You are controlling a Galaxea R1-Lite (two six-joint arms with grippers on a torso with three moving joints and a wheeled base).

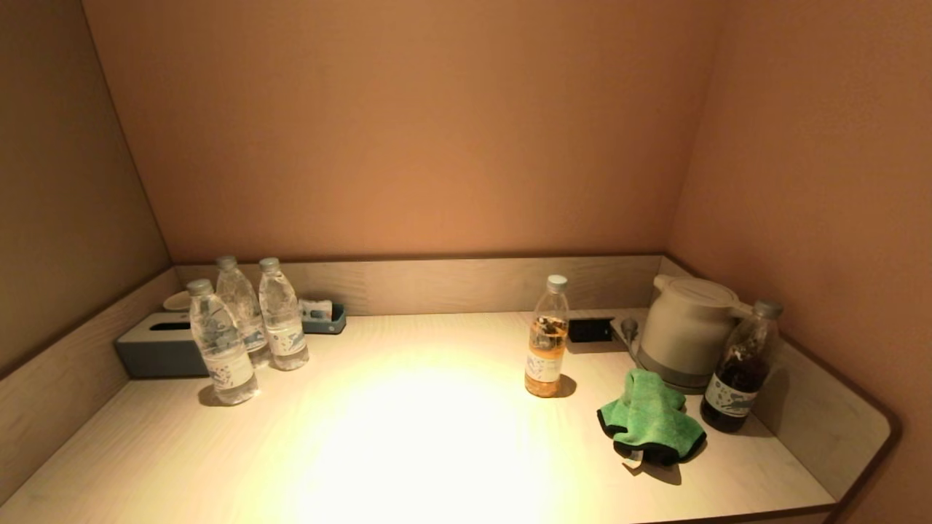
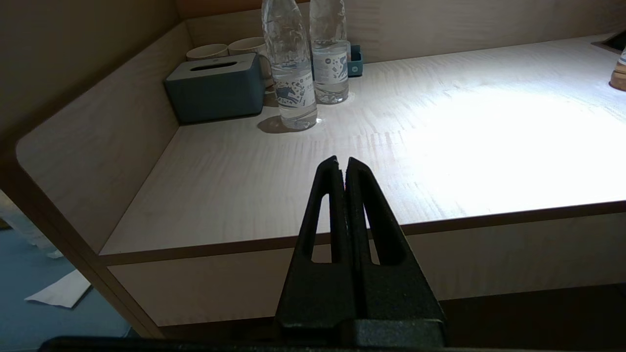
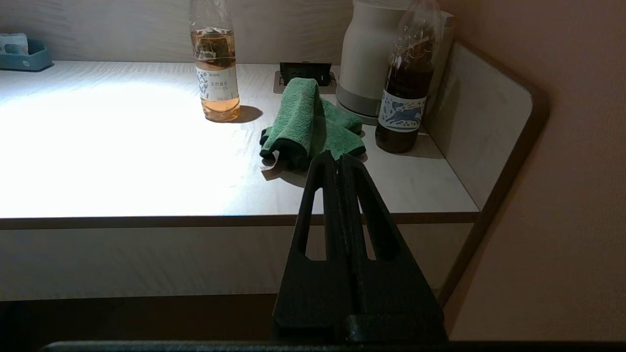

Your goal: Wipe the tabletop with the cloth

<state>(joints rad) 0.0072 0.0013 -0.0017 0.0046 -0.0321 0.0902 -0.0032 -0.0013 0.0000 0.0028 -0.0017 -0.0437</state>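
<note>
Lower right of the head view, the green cloth (image 1: pixel 650 418) lies crumpled on the tabletop (image 1: pixel 408 437), dead ahead of the right gripper (image 3: pixel 339 161), fingers pressed together; left gripper (image 2: pixel 341 165) likewise, farther off.

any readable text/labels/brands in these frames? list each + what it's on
No text can be read for certain.
Amber bottle: label carries a line of characters, too small to read.
Dark bottle: label shows a blue animal drawing, no legible words.
Water bottles: printed labels, text blurred.
Cloth: small white tag, unreadable.
Kettle, tissue box: no markings visible.
</note>
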